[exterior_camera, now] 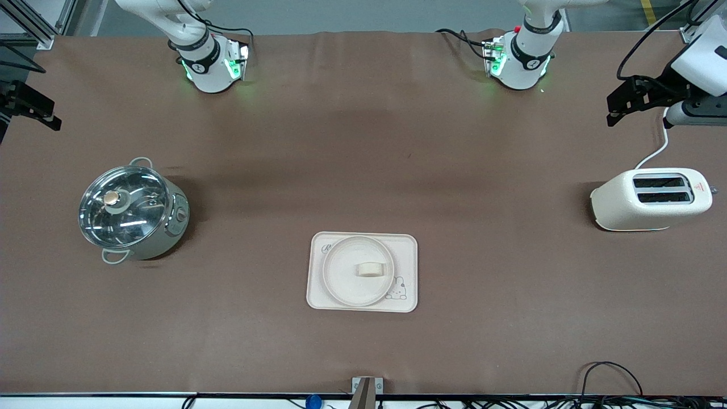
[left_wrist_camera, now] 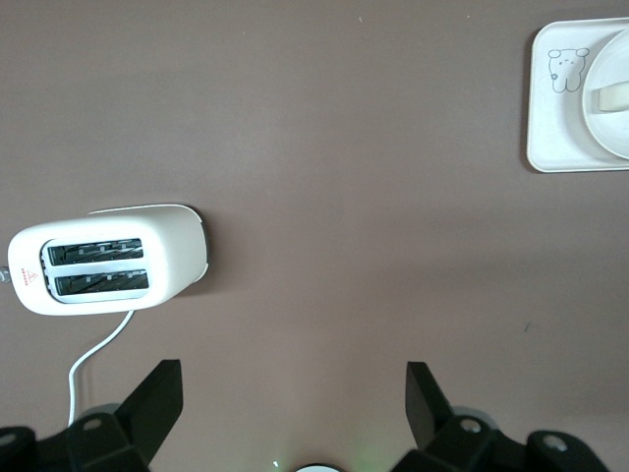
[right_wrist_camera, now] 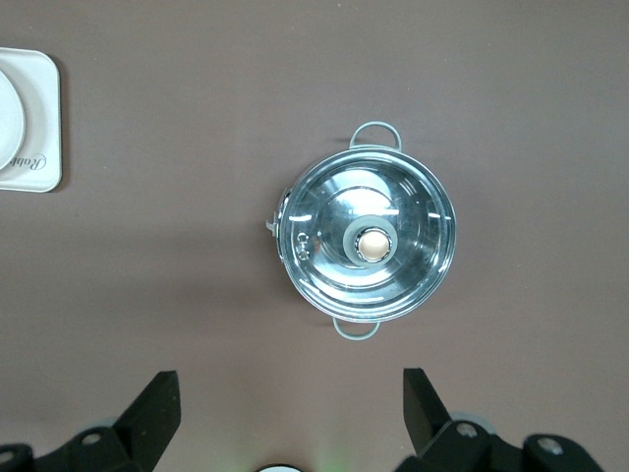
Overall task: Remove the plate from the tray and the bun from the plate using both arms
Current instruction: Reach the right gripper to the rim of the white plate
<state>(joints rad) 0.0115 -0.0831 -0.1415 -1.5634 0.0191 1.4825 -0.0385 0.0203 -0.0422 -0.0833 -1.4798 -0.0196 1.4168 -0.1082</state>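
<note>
The round cream plate [exterior_camera: 344,286] sits on the rectangular cream tray [exterior_camera: 406,245] with the rabbit drawing. The small pale bun [exterior_camera: 370,269] lies on the plate. My left gripper [exterior_camera: 612,111] is open and empty, up over the table at the left arm's end, above the toaster's cord. My right gripper [exterior_camera: 48,113] is open and empty, up over the table at the right arm's end. The left wrist view shows its open gripper [left_wrist_camera: 293,403], the tray [left_wrist_camera: 552,133], the plate [left_wrist_camera: 611,133] and the bun [left_wrist_camera: 611,98]. The right wrist view shows its open gripper [right_wrist_camera: 292,408] and the tray's corner [right_wrist_camera: 41,118].
A cream two-slot toaster [exterior_camera: 653,200] with a white cord stands at the left arm's end, also in the left wrist view [left_wrist_camera: 108,270]. A steel pot [exterior_camera: 132,213] with a glass lid stands at the right arm's end, also in the right wrist view [right_wrist_camera: 369,241].
</note>
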